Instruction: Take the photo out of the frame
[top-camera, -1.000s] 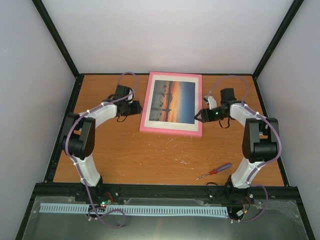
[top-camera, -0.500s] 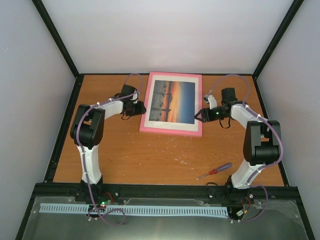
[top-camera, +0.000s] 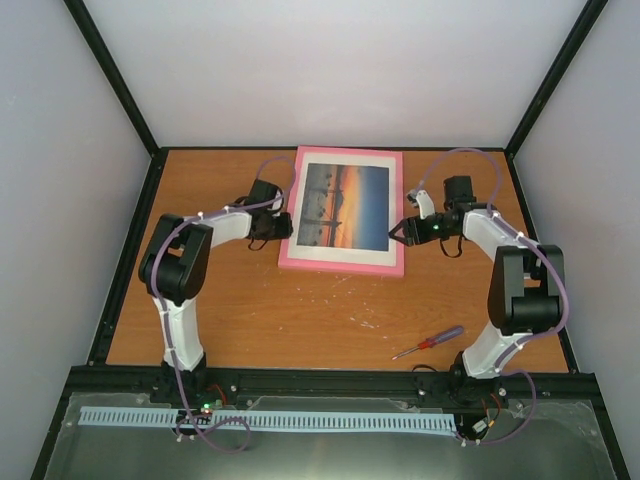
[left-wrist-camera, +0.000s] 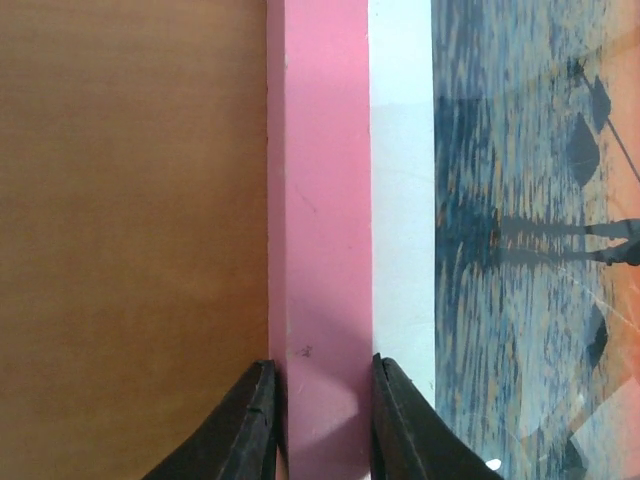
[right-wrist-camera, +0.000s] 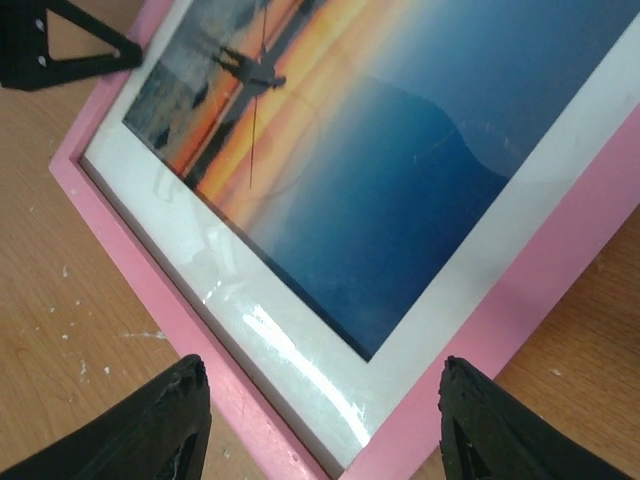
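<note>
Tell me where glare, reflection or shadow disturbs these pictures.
Right wrist: white glare streaks lie on the pane by the lower corner of the frame, and a faint ring reflection crosses the photo. Left wrist: pale angular reflections overlay the photo at lower right, and the pink border is unevenly lit at the bottom. Top external: light is even, shadows soft, no strong glare.

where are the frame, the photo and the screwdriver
frame (top-camera: 342, 262): top external view, on its near pink border
photo (top-camera: 345, 205): top external view, middle of the sunset print
screwdriver (top-camera: 446, 334): top external view, on its purple handle
</note>
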